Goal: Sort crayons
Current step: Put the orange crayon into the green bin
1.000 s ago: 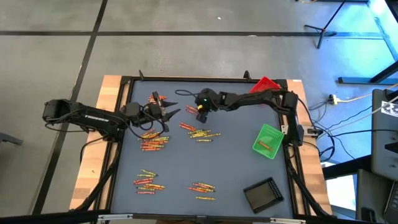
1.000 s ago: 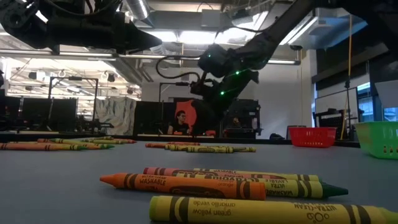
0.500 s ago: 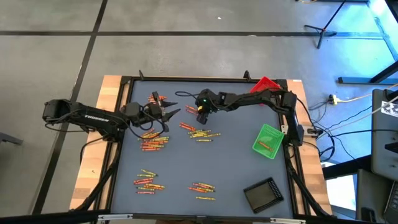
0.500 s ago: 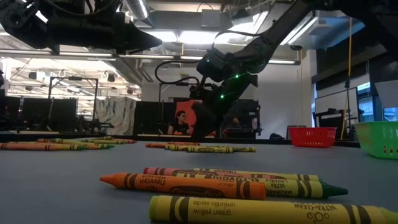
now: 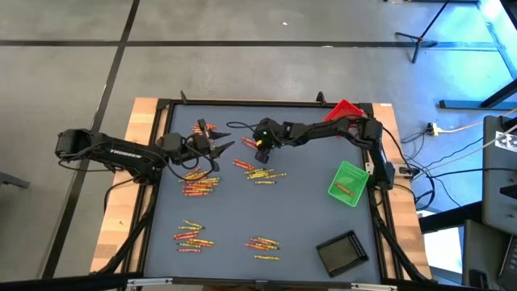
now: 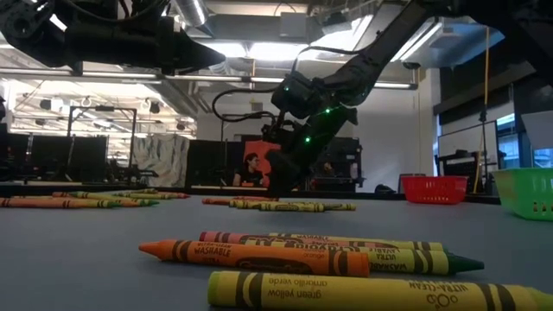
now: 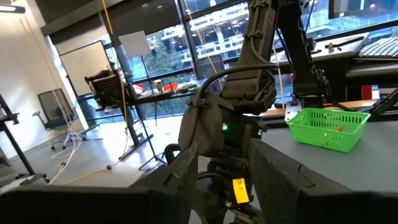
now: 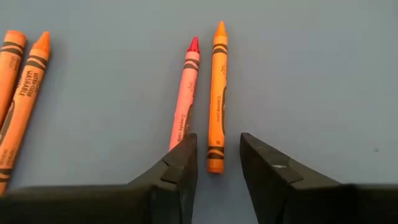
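Observation:
Crayons lie flat on the grey table (image 5: 307, 218) in several small clusters, such as the nearest one (image 5: 258, 171) and one at the left (image 5: 199, 183). My right gripper (image 5: 258, 151) hangs low over the table at the far middle and points steeply down. In the right wrist view it (image 8: 218, 139) is open, its fingers standing either side of the blunt end of an orange crayon (image 8: 217, 93) without touching it. A red crayon (image 8: 185, 93) lies beside that one. My left gripper (image 5: 216, 149) hovers open and level at the far left, holding nothing.
A green tray (image 5: 349, 183) with a crayon in it stands at the right. A red tray (image 5: 344, 109) sits at the far right corner and a black tray (image 5: 341, 252) at the near right. More crayons lie near the front edge (image 5: 191, 236) (image 5: 263, 245).
My right gripper has sunk a little toward the table and the crayons below it. My left arm has kept still.

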### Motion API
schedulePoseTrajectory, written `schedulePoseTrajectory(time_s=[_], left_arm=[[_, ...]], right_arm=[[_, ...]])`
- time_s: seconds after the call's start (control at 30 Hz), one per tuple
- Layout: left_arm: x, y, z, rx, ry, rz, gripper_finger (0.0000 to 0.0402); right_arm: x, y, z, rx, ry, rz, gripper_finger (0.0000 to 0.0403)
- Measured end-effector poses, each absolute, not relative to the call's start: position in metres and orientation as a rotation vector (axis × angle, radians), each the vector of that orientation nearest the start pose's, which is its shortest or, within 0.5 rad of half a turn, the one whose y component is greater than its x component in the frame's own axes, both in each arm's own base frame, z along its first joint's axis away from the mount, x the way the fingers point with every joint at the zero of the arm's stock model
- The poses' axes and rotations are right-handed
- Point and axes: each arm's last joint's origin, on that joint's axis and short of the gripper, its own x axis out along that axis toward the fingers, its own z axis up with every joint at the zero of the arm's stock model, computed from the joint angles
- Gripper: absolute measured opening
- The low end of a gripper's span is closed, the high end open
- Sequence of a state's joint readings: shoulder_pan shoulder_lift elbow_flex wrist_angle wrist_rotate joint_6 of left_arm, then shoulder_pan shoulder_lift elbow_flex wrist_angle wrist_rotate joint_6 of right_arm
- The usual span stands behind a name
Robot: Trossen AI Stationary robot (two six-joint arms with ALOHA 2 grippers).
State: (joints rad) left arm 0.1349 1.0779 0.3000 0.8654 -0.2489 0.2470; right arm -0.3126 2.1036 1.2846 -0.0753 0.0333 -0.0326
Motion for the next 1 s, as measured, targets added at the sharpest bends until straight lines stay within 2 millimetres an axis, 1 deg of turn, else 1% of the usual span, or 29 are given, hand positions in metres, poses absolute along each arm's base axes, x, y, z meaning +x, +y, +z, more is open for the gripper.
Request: schedulePoseTrajectory(time_s=[0.2,0.3,0.37,0.53,0.7,0.87,1.0], left_arm=[[0.204,0.035,0.215,0.239,-0.040,0.392,0.0127],[0.204,0.035,0.215,0.239,-0.040,0.392,0.0127],[0.204,0.035,0.215,0.239,-0.040,0.392,0.0127],[0.204,0.035,0.215,0.239,-0.040,0.393,0.0127],[0.204,0.035,0.215,0.239,-0.040,0.393,0.0128],[0.204,0.035,0.215,0.239,-0.041,0.392,0.0127],[0.204,0.035,0.216,0.239,-0.043,0.393,0.0127]], right_arm=[[0.405,-0.132,0.117,0.095,0.895,-0.311,0.0037],[0.405,-0.132,0.117,0.092,0.896,-0.316,0.0011],[0.405,-0.133,0.117,0.085,0.896,-0.332,0.0009],[0.404,-0.135,0.117,0.057,0.904,-0.388,0.0023],[0.400,-0.135,0.125,0.029,0.919,-0.407,0.0014],[0.391,-0.133,0.148,-0.006,0.941,-0.456,0.0016],[0.382,-0.126,0.167,-0.031,0.973,-0.483,0.0020]])
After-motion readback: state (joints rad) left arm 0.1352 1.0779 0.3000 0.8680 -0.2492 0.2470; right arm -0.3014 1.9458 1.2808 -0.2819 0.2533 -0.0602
